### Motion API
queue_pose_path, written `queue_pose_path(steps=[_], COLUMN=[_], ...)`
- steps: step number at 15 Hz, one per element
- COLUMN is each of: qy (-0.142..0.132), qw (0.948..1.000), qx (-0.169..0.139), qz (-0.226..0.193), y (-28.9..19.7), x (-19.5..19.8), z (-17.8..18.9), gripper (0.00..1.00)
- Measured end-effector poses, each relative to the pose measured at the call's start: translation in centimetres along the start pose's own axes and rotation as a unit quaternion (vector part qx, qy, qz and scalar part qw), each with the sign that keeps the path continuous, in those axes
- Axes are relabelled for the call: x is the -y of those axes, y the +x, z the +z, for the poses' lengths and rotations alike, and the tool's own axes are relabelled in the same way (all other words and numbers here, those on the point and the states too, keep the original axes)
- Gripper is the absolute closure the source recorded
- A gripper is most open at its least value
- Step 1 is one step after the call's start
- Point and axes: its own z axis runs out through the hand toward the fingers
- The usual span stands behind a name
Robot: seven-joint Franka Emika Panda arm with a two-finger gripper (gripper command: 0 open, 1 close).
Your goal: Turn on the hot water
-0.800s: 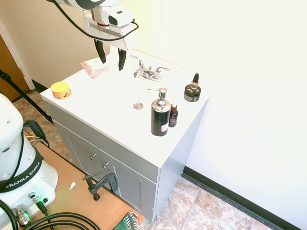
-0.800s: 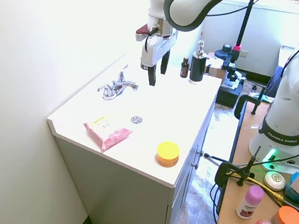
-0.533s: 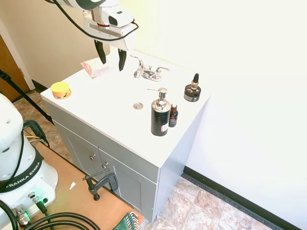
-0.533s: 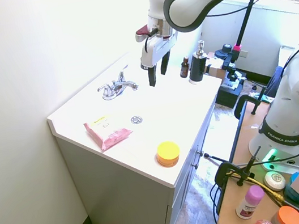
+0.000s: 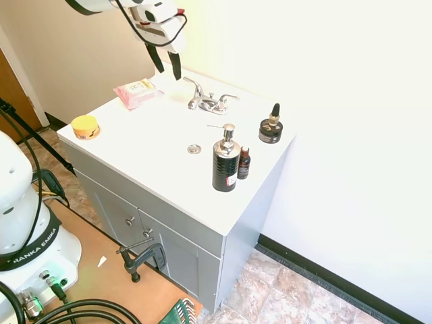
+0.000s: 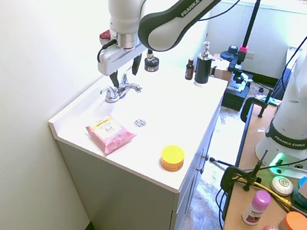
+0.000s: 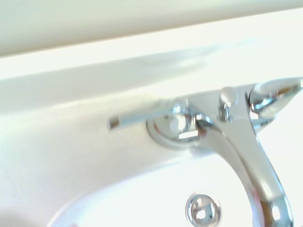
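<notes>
1. The step in hand, as I judge it, is the approach to the hot lever (image 5: 191,83). No water is running from the spout (image 5: 210,102), so the task is at its start.
2. The hot lever is the slim chrome bar on the left side of the spout in the first exterior view. The cold lever (image 5: 227,98) stands on the other side of the spout and must stay untouched.
3. The gripper (image 5: 166,62) hangs above and a little to the side of the hot lever, away from the spout. Its fingers are spread apart and hold nothing.
4. In the wrist view the hot lever (image 7: 142,117) lies almost level and points away from the spout (image 7: 253,156). The drain (image 7: 202,210) shows below the spout tip.
5. To do it well, I would lower the gripper straight down until one finger is beside the free end of the hot lever, not near its base, because the end gives more turning force.
6. The fingers need not close on the bar; a push from one side is probably enough.
7. The push should follow an arc around the base of the lever; a straight push may let the finger slip off the smooth chrome.
8. Go slowly near the spout, since the gap between lever and spout is narrow.
9. The pink packet (image 5: 137,92) lies further from the spout than the hot lever and should not disturb the move.
</notes>
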Motion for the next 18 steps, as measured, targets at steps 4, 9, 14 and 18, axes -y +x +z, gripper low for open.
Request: queue_pose_path(steps=[4,9,14,18], qy=[-0.004,-0.027,-0.054,-0.089], qw=[0.9989,0.9973,0.9966,0.9954], qx=[-0.045,-0.067,-0.058,-0.035], qz=[0.015,0.013,0.020,0.008], y=[0.1,0.9,1.2,1.0], x=[4.8,7.5,6.9,5.3], z=[2.6,5.7,8.0,7.6], gripper=[0.00,0.00,0.00,0.00])
